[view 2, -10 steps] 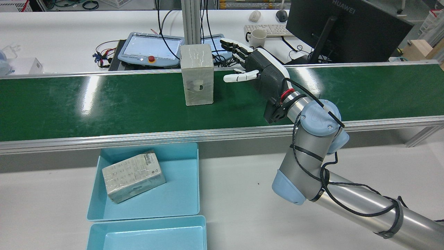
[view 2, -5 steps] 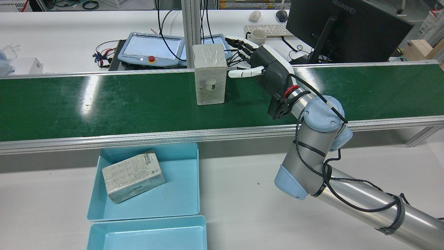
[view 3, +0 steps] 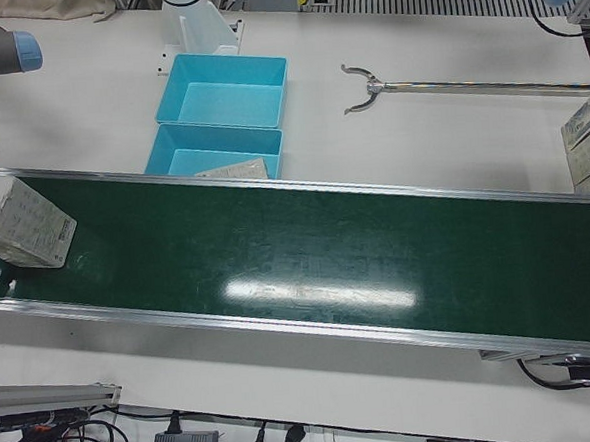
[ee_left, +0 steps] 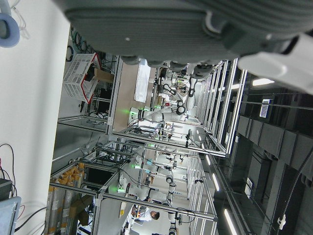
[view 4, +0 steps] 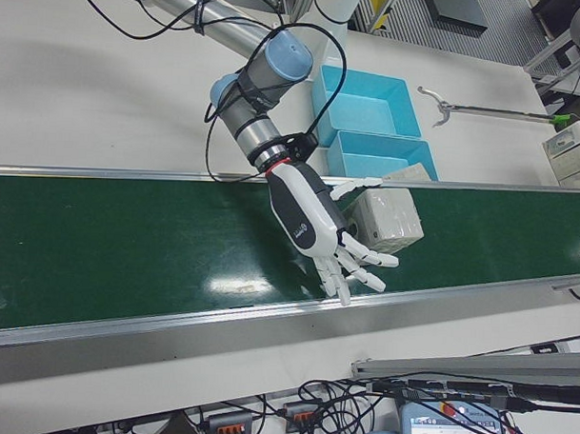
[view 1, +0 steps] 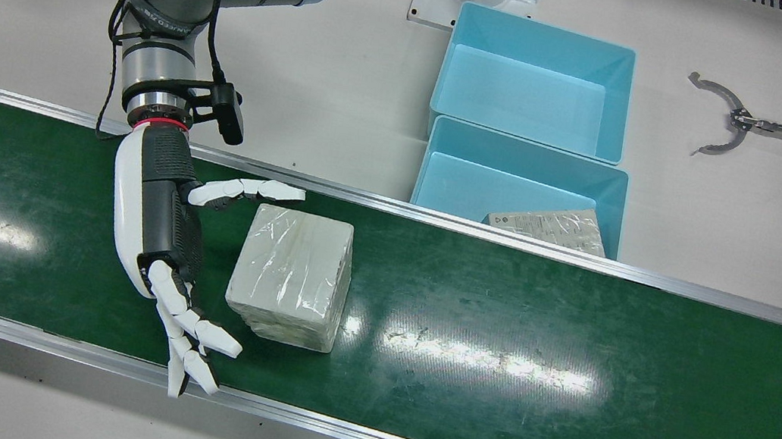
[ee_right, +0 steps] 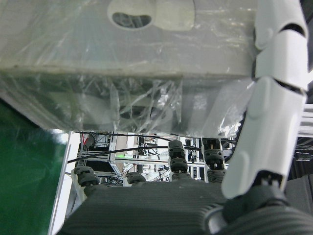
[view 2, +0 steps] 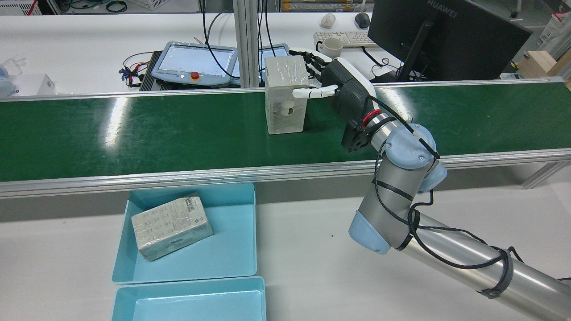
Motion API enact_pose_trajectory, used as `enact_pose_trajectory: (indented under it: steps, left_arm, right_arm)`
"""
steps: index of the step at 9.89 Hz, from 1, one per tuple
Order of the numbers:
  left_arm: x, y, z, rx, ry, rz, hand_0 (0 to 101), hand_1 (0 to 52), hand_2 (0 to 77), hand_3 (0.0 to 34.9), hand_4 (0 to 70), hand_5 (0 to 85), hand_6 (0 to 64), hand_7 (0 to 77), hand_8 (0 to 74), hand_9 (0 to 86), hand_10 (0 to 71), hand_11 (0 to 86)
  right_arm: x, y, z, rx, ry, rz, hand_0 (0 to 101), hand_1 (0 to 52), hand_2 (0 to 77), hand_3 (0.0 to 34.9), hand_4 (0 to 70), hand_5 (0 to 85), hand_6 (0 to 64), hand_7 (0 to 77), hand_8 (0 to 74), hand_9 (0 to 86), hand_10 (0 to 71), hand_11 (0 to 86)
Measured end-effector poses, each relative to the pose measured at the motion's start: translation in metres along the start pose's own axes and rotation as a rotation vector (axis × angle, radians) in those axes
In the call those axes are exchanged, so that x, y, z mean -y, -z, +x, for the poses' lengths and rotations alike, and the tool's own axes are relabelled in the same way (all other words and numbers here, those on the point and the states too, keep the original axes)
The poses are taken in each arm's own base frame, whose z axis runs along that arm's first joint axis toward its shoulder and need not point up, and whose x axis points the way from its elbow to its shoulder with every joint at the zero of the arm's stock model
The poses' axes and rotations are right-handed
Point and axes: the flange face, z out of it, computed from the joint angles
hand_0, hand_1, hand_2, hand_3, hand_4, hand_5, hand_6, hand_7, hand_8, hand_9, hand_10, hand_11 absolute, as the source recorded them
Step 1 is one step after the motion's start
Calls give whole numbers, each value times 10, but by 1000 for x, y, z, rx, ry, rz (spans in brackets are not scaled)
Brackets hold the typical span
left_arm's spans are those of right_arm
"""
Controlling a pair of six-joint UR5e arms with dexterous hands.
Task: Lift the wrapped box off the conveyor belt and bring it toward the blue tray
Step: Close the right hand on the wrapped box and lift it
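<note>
front: right hand [view 1: 163, 233] spread wide, holding nothing, beside wrapped box [view 1: 291, 276] standing on conveyor belt [view 1: 534, 347] | rear: thumb over box's near face, blue tray [view 2: 232, 249] well apart | left hand: cannot tell

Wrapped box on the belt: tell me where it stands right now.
In the front view, the wrapped box stands on the green conveyor belt, left of centre, right beside the open right hand.
</note>
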Motion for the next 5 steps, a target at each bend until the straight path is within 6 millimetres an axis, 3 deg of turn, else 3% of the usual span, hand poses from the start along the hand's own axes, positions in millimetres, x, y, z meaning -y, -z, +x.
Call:
enact_pose_trajectory:
  steps: [3,5]
  left_arm:
    - [0,0,0,0,0,0,0,0,11,0,0,5,0,5,5,0,5,0]
    - [0,0,0,0,0,0,0,0,5,0,0,5,0,5,5,0,5,0]
  right_arm:
    - [-9,-8,12,-2,-10,-10,429,93,158,306,180,175,0,131,0,16,38,60]
    - [-14,-6,26,-18,-19,-15,429,104,169,306,191,251,0,147,0,11,49,93]
